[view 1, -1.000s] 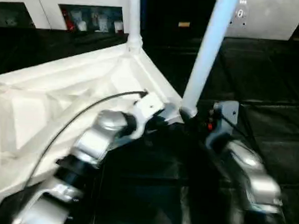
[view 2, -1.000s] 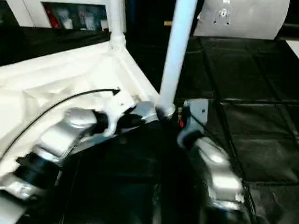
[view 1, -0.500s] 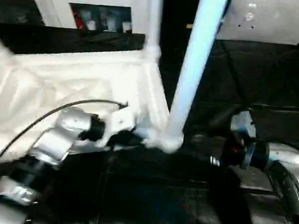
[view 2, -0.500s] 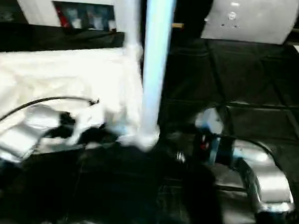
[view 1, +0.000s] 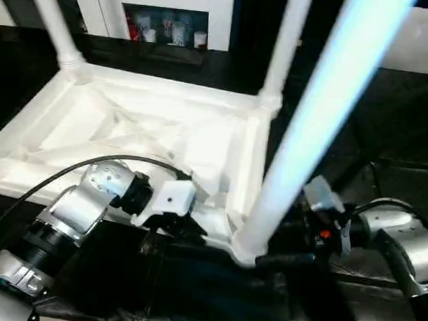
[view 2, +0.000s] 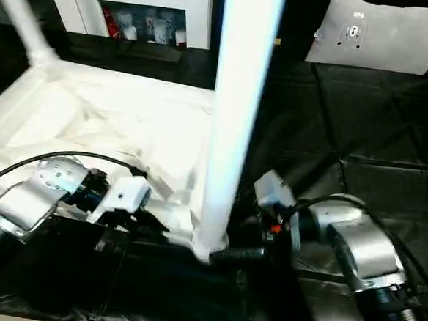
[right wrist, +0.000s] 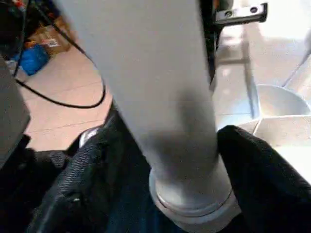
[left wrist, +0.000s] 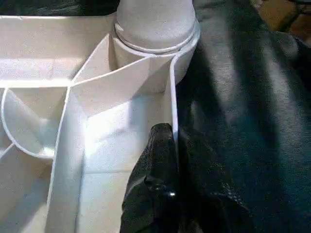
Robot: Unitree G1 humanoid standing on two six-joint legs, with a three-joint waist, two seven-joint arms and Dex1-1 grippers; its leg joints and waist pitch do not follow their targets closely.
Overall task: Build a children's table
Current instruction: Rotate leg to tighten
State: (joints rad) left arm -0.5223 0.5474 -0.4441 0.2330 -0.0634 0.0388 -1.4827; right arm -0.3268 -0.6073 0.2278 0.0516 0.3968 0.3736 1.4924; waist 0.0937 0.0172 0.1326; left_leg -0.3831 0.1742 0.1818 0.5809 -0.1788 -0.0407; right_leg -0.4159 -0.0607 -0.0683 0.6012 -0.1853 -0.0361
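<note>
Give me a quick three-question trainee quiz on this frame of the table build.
1. True or false: the table top lies with its ribbed underside up.
2. How many legs stand in corner sockets in the head view?
3. The left gripper is shut on: A) the top's rim; B) a leg; C) the black mat.
Key: 1 true; 2 three; 3 A.

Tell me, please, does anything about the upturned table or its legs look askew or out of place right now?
Nothing stands out. The table top lies underside up on the black floor covering, and the three legs in view, including the near leg that the right gripper straddles at its base, stand in their corner sockets.
</note>
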